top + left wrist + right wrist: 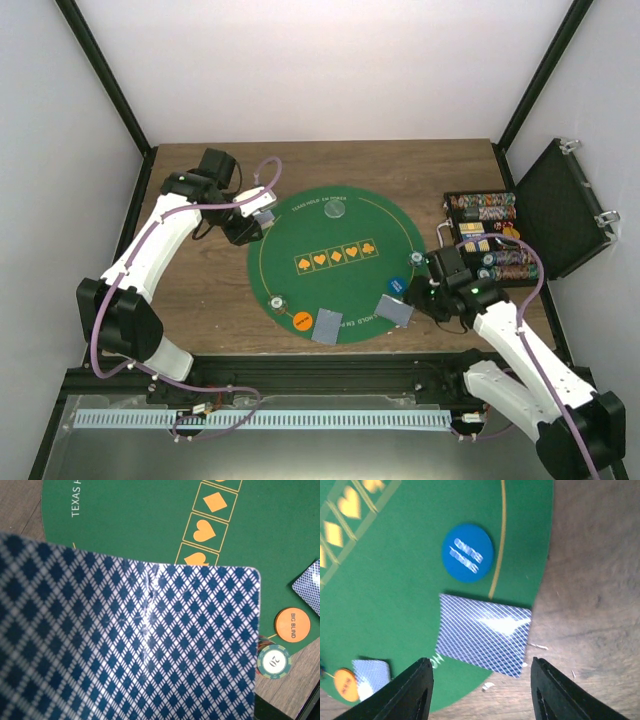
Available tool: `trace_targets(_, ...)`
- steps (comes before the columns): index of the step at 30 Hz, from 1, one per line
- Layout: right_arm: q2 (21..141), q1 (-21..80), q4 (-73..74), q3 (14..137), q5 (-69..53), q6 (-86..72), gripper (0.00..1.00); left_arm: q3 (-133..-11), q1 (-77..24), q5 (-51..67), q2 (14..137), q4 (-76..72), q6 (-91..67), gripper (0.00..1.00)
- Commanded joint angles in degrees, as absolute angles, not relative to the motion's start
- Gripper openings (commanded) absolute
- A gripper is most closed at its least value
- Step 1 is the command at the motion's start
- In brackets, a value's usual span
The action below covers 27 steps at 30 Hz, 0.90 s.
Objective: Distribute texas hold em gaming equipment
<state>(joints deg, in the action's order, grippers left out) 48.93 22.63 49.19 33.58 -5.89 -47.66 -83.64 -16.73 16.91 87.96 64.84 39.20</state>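
My left gripper [258, 221] hovers at the left rim of the green mat [300, 235], part open, holding blue-patterned playing cards [130, 640]. Their backs fill the left wrist view and hide the fingers. My right gripper [482, 695] stands open just above a face-down card [484, 634] that lies half on the mat's near right edge, half on the wood. Nothing is between its fingers. A blue disc [468, 553] lies beyond that card. At the mat's near edge lie another face-down card [328, 326], an orange disc [302, 321] and a poker chip [278, 302].
An open black case [560, 205] with rows of chips [492, 238] stands at the right. A clear-grey disc [336, 210] lies at the mat's far side, and a chip [416, 258] lies at its right rim. White walls enclose the table.
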Motion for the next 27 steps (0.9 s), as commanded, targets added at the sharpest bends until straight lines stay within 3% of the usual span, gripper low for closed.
trace_targets(1, 47.56, 22.59, 50.54, 41.35, 0.42, -46.76, 0.55, -85.44, -16.62, 16.97, 88.25, 64.95, 39.27, 0.47)
trace_targets(10, 65.98, 22.63, 36.73, 50.34, -17.66, -26.8, 0.62, -85.35, -16.62, 17.91, 87.7, 65.92, 39.64, 0.47)
trace_targets(16, 77.17, 22.59, 18.81, 60.27, -46.28, -20.11, 0.65, -85.35, -17.67, 20.09, 87.65, 67.67, 41.38, 0.48)
trace_targets(19, 84.45, 22.76, 2.31, 63.21, -64.69, -26.41, 0.67, -86.21, -18.63, 20.66, 87.73, 68.42, 41.79, 0.48)
trace_targets(23, 93.4, 23.66, -5.29, 69.62, -67.04, -31.13, 0.68, -87.1, -19.52, 22.06, 87.48, 69.29, 41.93, 0.48)
trace_targets(27, 100.49, 26.49, -5.79, 77.0, -68.38, -30.87, 0.76, -86.93, -19.85, 23.16, 87.31, 69.77, 42.09, 0.48)
